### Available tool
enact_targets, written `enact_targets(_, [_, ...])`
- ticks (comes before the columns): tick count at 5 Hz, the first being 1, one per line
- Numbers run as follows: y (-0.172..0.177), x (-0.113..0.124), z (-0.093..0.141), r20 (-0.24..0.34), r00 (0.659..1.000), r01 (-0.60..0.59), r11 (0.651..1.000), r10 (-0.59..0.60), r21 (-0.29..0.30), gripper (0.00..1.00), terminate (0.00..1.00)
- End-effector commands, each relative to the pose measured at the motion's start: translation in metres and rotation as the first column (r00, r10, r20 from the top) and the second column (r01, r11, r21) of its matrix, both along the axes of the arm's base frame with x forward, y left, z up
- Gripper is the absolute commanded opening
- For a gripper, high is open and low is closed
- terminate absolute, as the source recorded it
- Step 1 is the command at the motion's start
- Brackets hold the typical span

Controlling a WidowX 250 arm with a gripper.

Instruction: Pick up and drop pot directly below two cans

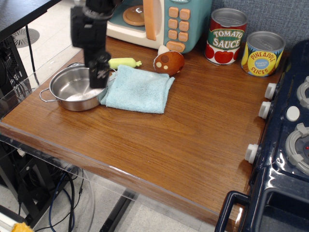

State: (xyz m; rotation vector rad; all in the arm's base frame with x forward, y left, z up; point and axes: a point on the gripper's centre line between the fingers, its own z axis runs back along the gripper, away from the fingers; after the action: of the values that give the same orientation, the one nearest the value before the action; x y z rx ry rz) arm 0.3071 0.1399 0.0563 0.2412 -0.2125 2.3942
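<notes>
- Over the pot's (78, 88) right rim hangs the gripper (98, 80), black and pointing down; whether its jaws are parted or closed cannot be told from this angle, and nothing shows it gripping anything.
- Pot sits at the table's (183, 140) left edge, upright and apparently empty, one wire handle sticking out toward the left, its right side touching or just overlapping the blue cloth (138, 88).
- Behind the cloth lie a yellow-green soft toy (124, 62) and a brown toy mushroom (169, 62), with a toy microwave (164, 21) at the back.
- Cans (245, 44) stand well apart from the pot at the back right, tomato sauce beside pineapple slices; the bare wood in front of them looks like the drop spot.
- Risks, as I judge them: a thin, shiny rim may slip from the fingers if the grip lands off-centre; a one-sided hold could tilt the pot in transit; the cloth might drag along if the pot's edge catches it; carrying low could knock the mushroom or the cans.
</notes>
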Motion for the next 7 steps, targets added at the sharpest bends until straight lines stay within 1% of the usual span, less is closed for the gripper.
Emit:
enact_targets(1, [0.021,-0.02,-0.023,-0.033,0.999,-0.018,0.999,0.02,0.049,1.0,0.0])
enact_targets(2, [0.025,-0.024,-0.031,-0.071,0.997,-0.018,0.998,0.023,0.066,1.0,0.0])
enact_targets(3, [0.025,-0.024,-0.033,-0.069,0.997,-0.01,0.997,0.015,0.074,0.0,0.0])
enact_targets(4, [0.026,-0.026,-0.032,-0.064,0.998,-0.006,0.997,0.01,0.077,0.0,0.0])
enact_targets(6, [0.028,-0.028,-0.023,-0.041,0.999,-0.001,0.997,0.004,0.082,0.0,0.0])
enact_targets(7, [0.027,-0.028,-0.012,-0.007,1.0,0.011,0.997,-0.011,0.08,0.0,0.0])
